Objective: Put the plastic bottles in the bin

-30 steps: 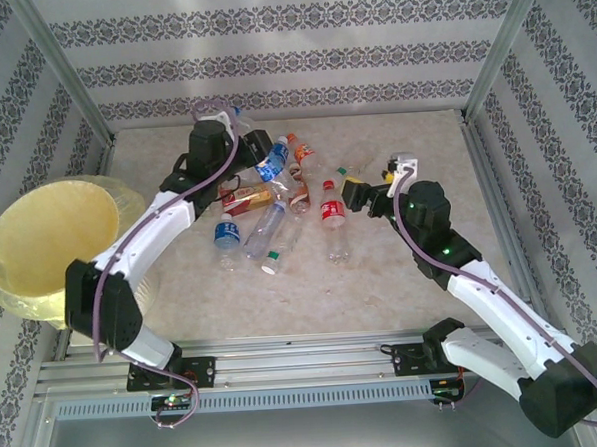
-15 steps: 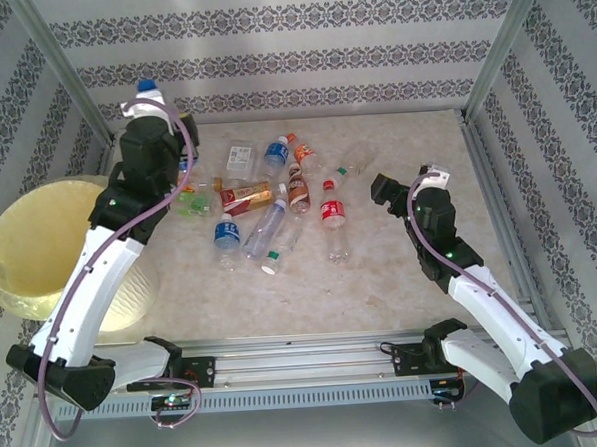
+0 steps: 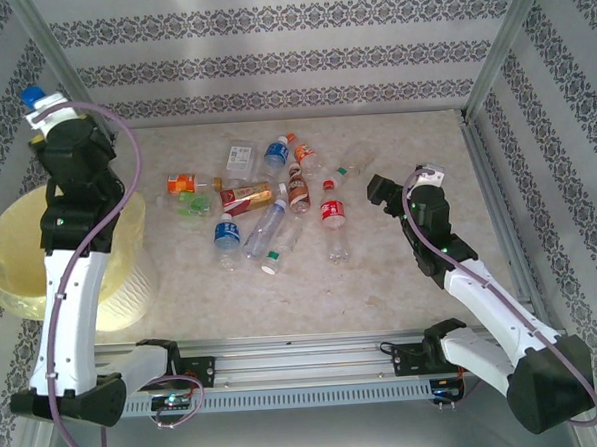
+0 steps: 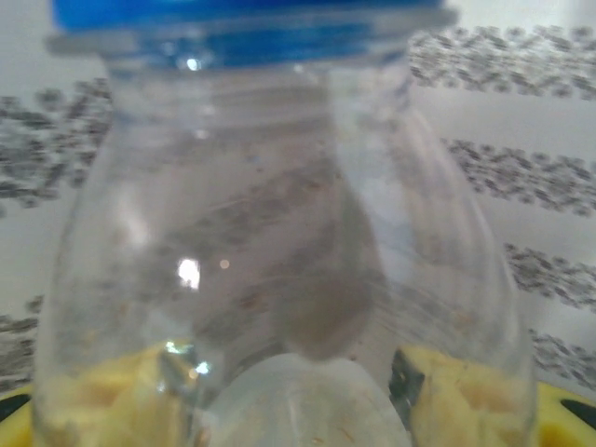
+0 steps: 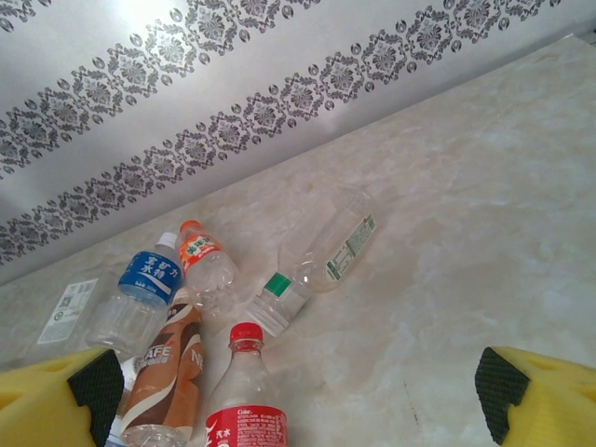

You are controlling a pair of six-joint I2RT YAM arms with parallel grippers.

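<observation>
My left gripper [image 3: 45, 117] is raised over the far rim of the bin [image 3: 16, 273], a wide pale-yellow bucket at the left. It is shut on a clear plastic bottle [image 4: 279, 233] whose blue cap [image 3: 33, 95] points up. In the left wrist view that bottle sits between my yellow fingers [image 4: 461, 396]. Several more plastic bottles [image 3: 267, 200] lie in a heap mid-table, among them a red-labelled one [image 5: 244, 410], a blue-labelled one [image 5: 140, 289] and a clear green-capped one [image 5: 321, 261]. My right gripper [image 3: 379, 192] hangs open and holds nothing, to the right of the heap [image 5: 296, 396].
Patterned walls and metal posts [image 3: 66, 80] close in the table on three sides. Bare marble tabletop [image 3: 414, 137] stretches to the right and in front of the heap. The left arm's white link [image 3: 67, 296] crosses over the bin's near side.
The left arm has swung left and up from the heap with the blue-capped bottle, ending over the bin. The right gripper drew back slightly to the right of the bottles.
</observation>
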